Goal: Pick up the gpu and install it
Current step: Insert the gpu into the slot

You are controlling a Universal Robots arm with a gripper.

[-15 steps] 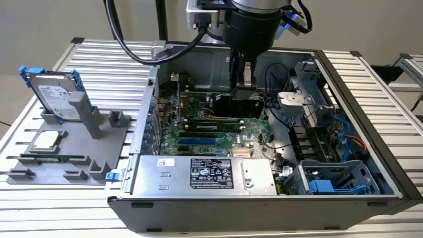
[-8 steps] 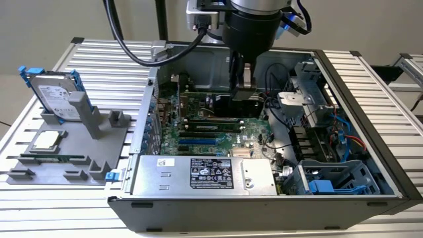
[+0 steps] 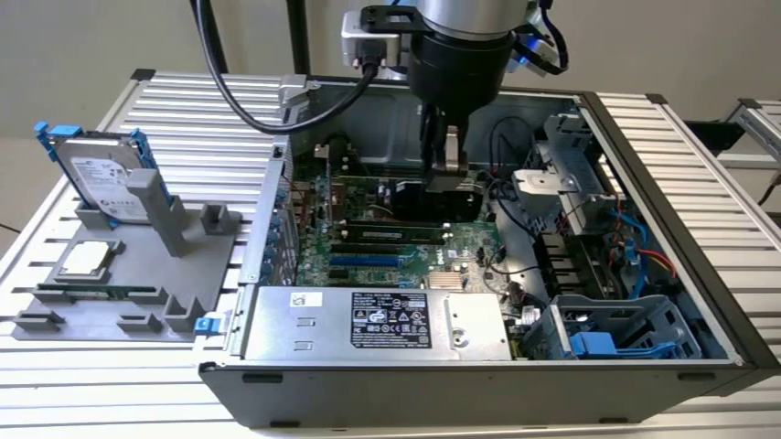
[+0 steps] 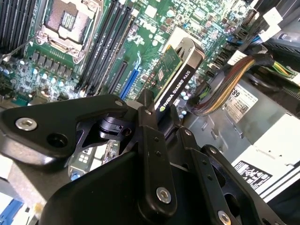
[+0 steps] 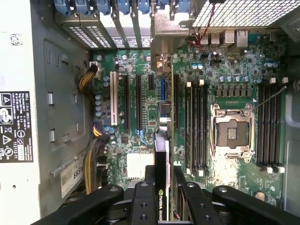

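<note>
Gpu (image 4: 176, 77) apparently clamped in gripper (image 4: 157, 115).

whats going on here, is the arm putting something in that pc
Yes. The arm's claw is shut on the gpu, holding it on edge inside the open computer case, above the motherboard. In both wrist views the card hangs over the board's expansion slots, apparently not seated. Outside the case, at the exterior view's left, a hard drive stands in a grey parts holder.
</note>
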